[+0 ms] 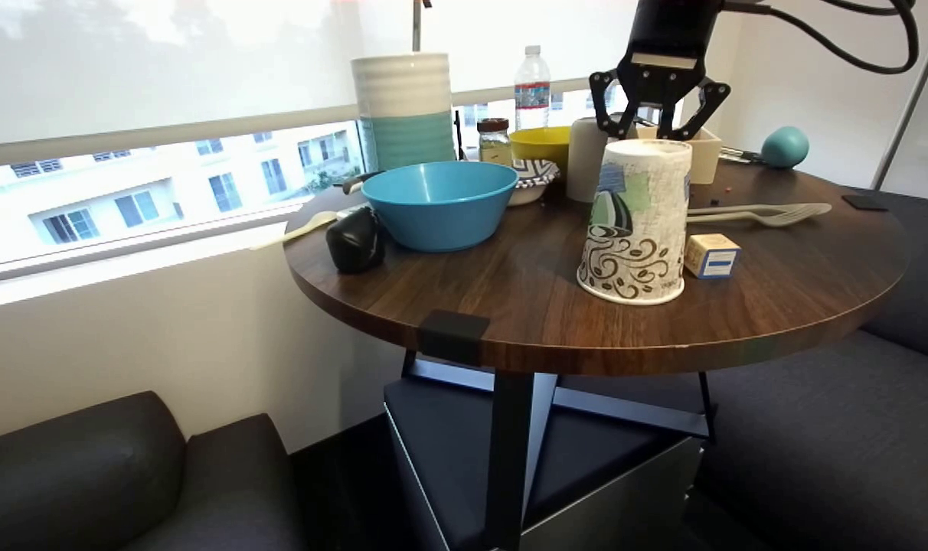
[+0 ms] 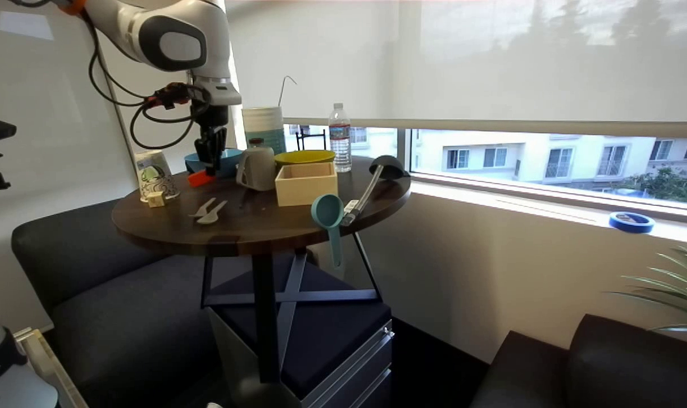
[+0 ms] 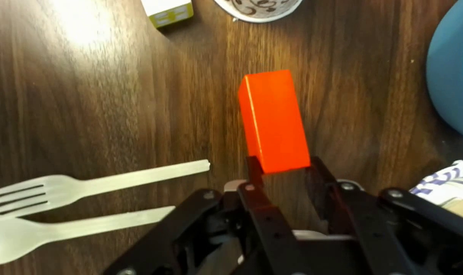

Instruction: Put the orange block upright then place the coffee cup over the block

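The orange block [image 3: 279,122] lies lengthwise in the wrist view, its near end between the two fingertips of my gripper [image 3: 285,167]. The fingers touch it on both sides. In an exterior view the block [image 2: 200,178] sticks out sideways from the gripper tip [image 2: 210,169], low over the table; I cannot tell whether it touches the surface. The coffee cup [image 1: 636,222] stands upside down near the table edge, wide rim down. It hides the block in the other exterior view, behind it and below the gripper [image 1: 648,135]. Its rim shows in the wrist view [image 3: 264,9].
A small pale cube [image 1: 713,255] stands beside the cup. A plastic fork [image 3: 63,189] and spoon [image 3: 44,235] lie near the gripper. A blue bowl [image 1: 441,207], a grey pitcher [image 2: 257,167], a yellow bowl [image 2: 304,157] and a wooden box [image 2: 306,190] stand around.
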Robot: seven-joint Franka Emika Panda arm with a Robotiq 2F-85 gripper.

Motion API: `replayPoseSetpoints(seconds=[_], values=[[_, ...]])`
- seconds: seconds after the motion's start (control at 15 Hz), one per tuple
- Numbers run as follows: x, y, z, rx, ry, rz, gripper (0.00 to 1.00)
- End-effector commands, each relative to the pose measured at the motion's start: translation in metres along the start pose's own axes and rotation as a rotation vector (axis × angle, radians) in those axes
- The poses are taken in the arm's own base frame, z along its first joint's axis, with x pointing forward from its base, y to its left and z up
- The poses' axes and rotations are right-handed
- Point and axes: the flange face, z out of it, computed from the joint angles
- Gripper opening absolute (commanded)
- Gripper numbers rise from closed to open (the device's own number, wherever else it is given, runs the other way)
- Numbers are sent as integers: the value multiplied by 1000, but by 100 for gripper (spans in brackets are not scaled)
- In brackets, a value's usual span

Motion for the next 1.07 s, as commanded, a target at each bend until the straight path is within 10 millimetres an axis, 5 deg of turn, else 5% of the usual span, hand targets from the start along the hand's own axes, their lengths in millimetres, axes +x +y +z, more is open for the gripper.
replayPoseSetpoints(seconds=[0.0, 1.0], values=[[-25, -12, -15, 0, 128, -153, 9], [-39, -27, 7, 225, 388, -700, 9]])
